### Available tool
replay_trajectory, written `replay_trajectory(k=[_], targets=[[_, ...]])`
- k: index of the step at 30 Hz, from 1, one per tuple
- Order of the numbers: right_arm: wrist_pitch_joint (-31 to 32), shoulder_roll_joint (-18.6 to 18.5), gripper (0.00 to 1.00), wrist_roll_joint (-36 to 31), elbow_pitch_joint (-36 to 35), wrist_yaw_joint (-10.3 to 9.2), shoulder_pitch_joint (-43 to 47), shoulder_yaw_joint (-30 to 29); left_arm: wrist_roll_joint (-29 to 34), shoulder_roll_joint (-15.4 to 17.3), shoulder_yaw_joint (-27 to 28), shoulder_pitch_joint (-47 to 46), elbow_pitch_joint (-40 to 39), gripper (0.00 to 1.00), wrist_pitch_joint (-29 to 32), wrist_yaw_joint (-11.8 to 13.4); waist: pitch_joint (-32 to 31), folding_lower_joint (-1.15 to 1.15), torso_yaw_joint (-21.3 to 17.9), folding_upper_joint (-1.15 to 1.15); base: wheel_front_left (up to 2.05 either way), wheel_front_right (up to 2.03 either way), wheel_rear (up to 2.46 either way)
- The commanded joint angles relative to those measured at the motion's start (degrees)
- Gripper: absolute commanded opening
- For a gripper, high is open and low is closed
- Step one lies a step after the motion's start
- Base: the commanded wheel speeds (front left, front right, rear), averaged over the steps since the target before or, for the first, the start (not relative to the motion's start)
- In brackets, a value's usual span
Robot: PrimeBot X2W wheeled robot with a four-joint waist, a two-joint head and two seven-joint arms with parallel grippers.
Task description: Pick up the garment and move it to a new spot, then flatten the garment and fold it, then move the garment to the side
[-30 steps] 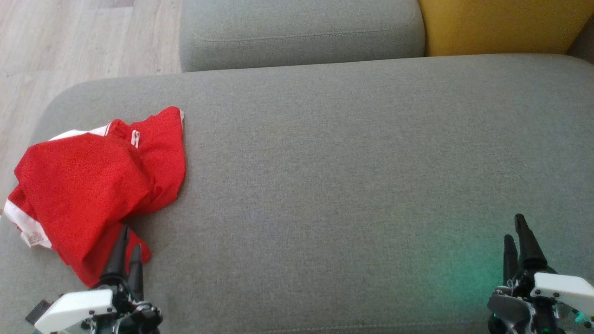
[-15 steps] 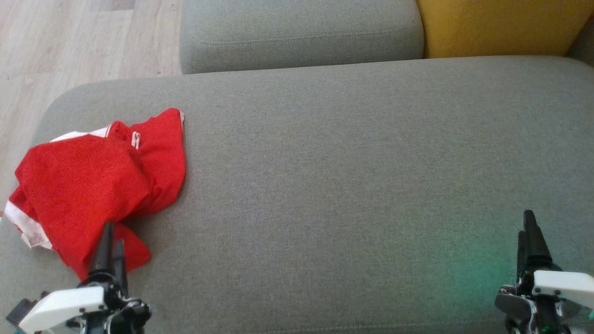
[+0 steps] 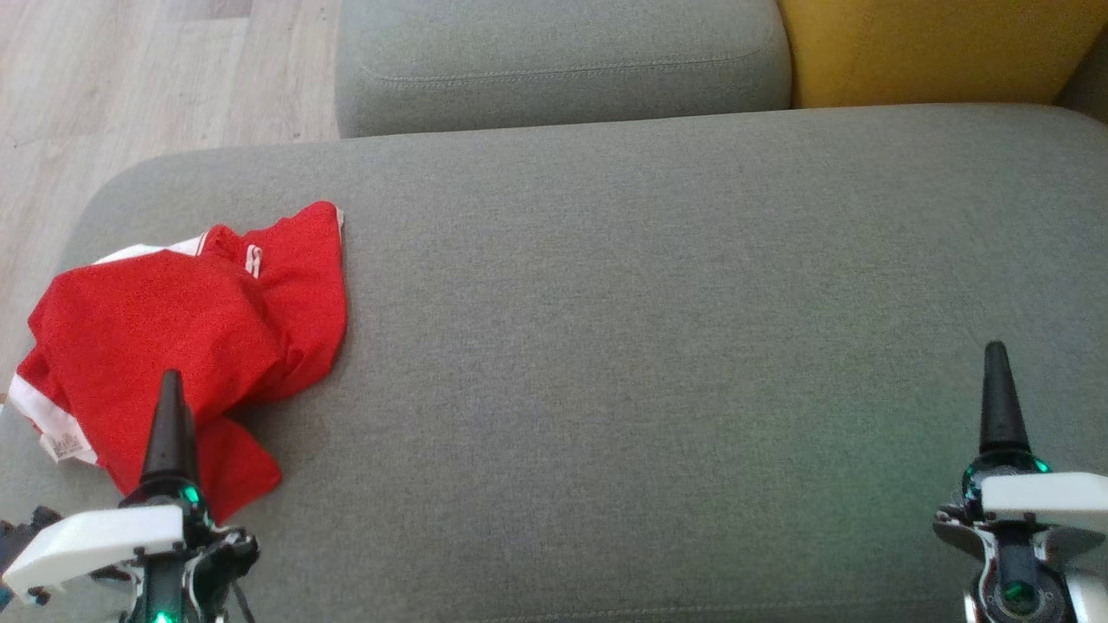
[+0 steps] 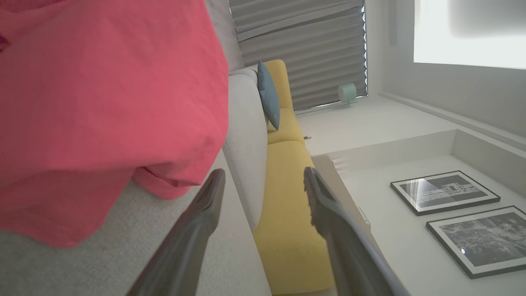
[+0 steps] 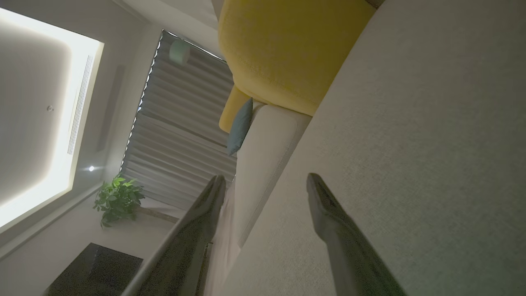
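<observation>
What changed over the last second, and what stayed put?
Both grippers rolled, so each now shows one finger in the head view. The left gripper shifted left beside the red garment; the right gripper rose a little over the sofa seat. Both stay open, holding nothing. The garment lies crumpled as before.

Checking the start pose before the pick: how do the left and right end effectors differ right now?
The left end effector is close beside the crumpled red garment; the right end effector is far from it, over bare grey sofa seat. In the head view the left one overlaps the red cloth, the right one grey upholstery. Both stand open and hold nothing.
</observation>
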Motion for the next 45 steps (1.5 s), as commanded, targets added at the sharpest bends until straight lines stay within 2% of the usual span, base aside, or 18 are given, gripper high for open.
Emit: replay_trajectory(k=[1,10,15,33,40,45], targets=[[-0.64,-0.33,1.0,-2.78,-3.24,0.16,-2.62,0.84,1.52,0.78,0.7,-3.06,-2.89,1.0,-0.57,0.15,0.03,0.0,0.04,0.0,0.0,0.0,0.0],[-2.17,-0.36,1.0,-14.91,-7.24,0.19,-2.35,3.87,8.92,0.84,-1.46,-2.63,-7.01,1.0,-2.11,1.57,0.17,0.0,0.18,0.0,0.0,0.0,0.0],[-3.01,-0.37,1.0,-21.37,-7.78,0.21,-2.14,5.93,15.85,0.87,-3.66,-2.21,-9.02,1.0,-2.96,1.81,0.18,0.0,0.1,0.0,0.0,0.0,0.0],[-5.88,-0.43,1.0,-36.45,-9.74,0.27,-0.9,9.15,39.55,1.31,-11.73,-1.72,-11.96,1.0,-5.85,3.84,0.21,0.0,-0.68,0.0,0.0,0.0,0.0],[-7.06,-0.45,1.0,-42.84,-9.62,0.3,-0.66,10.55,47.35,3.02,-15.59,-1.72,-11.75,1.0,-7.04,6.75,0.23,0.0,-1.16,0.0,0.0,0.0,0.0],[-7.91,-0.47,1.0,-46.93,-8.83,0.32,-0.45,10.8,51.57,4.64,-18.16,-2.0,-11.39,1.0,-7.89,10.37,0.13,0.0,-1.29,0.0,0.0,0.0,0.0]])
